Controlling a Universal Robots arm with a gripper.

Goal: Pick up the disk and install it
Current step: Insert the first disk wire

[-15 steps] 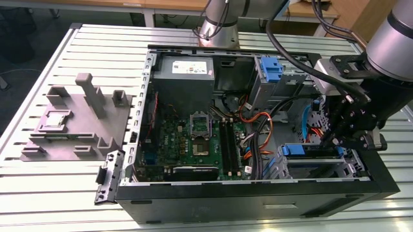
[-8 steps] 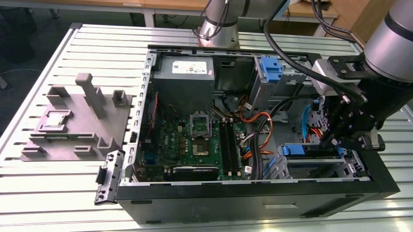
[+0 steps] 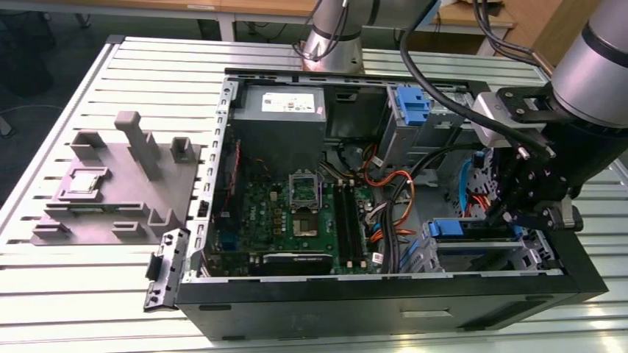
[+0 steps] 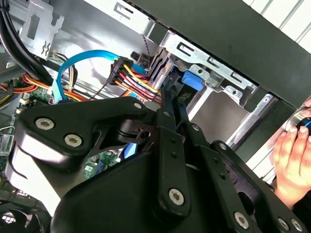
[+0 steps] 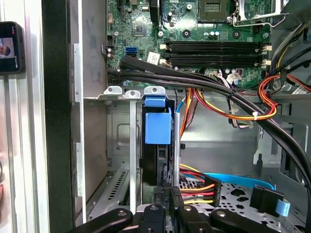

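In the exterior view, the robot arm's black, angular metal gripper [image 3: 522, 209] hangs inside the open black steel computer case [image 3: 393, 294], low over the grey sheet-metal drive cage [image 3: 481, 250] at the corner nearest the exterior view's right. A bright blue plastic tab of the disk [image 3: 443, 229] shows at the cage's edge, so the drive seems to stand on edge in its slot, probably because the bay takes it that way. The green printed motherboard [image 3: 294, 213] lies flat on the case floor, with a big grey power-supply box [image 3: 279, 118] above it. A grey moulded fixture block [image 3: 118, 184] sits well apart on the slatted aluminium table [image 3: 59, 294].

In the second wrist view, the gripper's matt black linkages, bolted with bright screws, converge on the thin edge of the dark drive. The blue carrier tab [image 4: 187, 80] sits just beyond, against the folded metal cage. A light blue flat data cable [image 4: 77, 60] arcs beside a bundle of red, yellow and black power wires [image 4: 133, 80]. A person's hand [image 4: 291, 155] rests outside the case wall.

In the first wrist view, the disk [image 5: 158, 145] stands upright between the cage's thin steel rails, its glossy blue frame uppermost. The fingers [image 5: 163, 194] appear closed on its lower edge, a grip that would let it slide along the rails. It looks largely seated.
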